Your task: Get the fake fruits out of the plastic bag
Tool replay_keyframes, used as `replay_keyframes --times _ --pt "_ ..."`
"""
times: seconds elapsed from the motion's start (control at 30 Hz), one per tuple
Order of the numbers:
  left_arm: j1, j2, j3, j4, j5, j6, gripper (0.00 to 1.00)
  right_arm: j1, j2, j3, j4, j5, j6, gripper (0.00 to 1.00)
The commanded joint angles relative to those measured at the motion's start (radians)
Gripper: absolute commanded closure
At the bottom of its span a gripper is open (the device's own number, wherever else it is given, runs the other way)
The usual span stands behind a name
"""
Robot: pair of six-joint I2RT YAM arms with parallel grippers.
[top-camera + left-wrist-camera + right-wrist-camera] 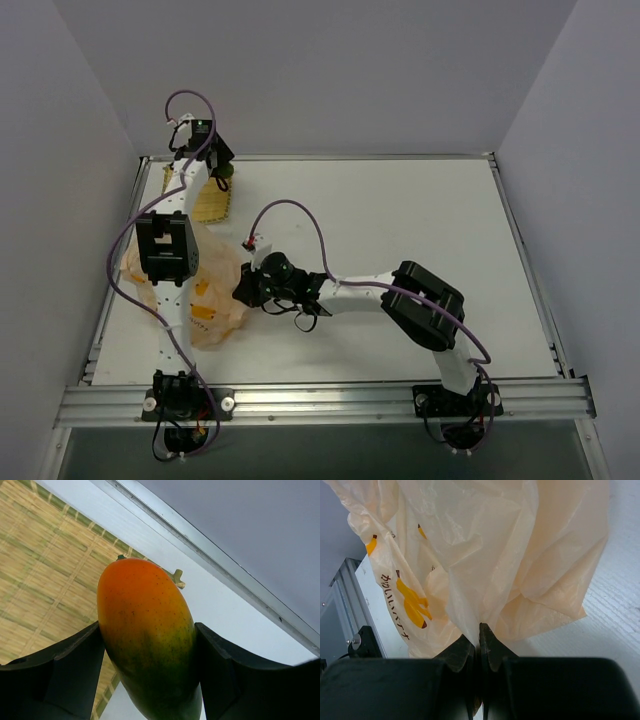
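A fake fruit point(145, 610), oval like a mango with an orange top and a green bottom, is clamped between the two black fingers of my left gripper point(147, 628). It hangs above the edge of the yellow woven mat point(40, 570). From above, that gripper point(222, 172) is at the table's far left corner. My right gripper point(480, 630) is shut on a pinched fold of the pale peach plastic bag point(485, 545), which is printed with yellow bananas. The bag point(215, 290) lies crumpled at the left, partly under the left arm. No other fruit shows.
The woven mat point(212, 200) lies at the back left beside the table's metal rim point(215, 555). The left arm's black link point(167, 248) hangs over the bag. Grey walls enclose the white table point(400, 220) on three sides.
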Motion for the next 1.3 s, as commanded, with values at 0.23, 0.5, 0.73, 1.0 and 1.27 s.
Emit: replay_keyframes --times 0.23,0.5,0.73,1.0,1.27 --pt "0.007 0.103 0.124 -0.052 -0.06 0.023 0.48 -0.042 -0.04 0.0 0.028 -0.032 -0.003 1.0" --pt "0.009 0.097 0.111 -0.05 -0.092 0.018 0.26 -0.062 -0.044 0.005 0.027 -0.036 0.002 1.0" --pt "0.033 0.112 0.115 -0.076 -0.065 0.003 0.24 -0.087 -0.067 -0.004 0.023 -0.033 0.003 1.0" --pt "0.033 -0.02 0.107 -0.026 0.032 0.02 0.21 -0.085 -0.072 0.019 0.007 -0.023 -0.003 1.0" --pt "-0.026 -0.496 -0.185 -0.009 0.09 0.021 0.35 -0.083 -0.051 0.02 0.02 -0.004 0.026 1.0"
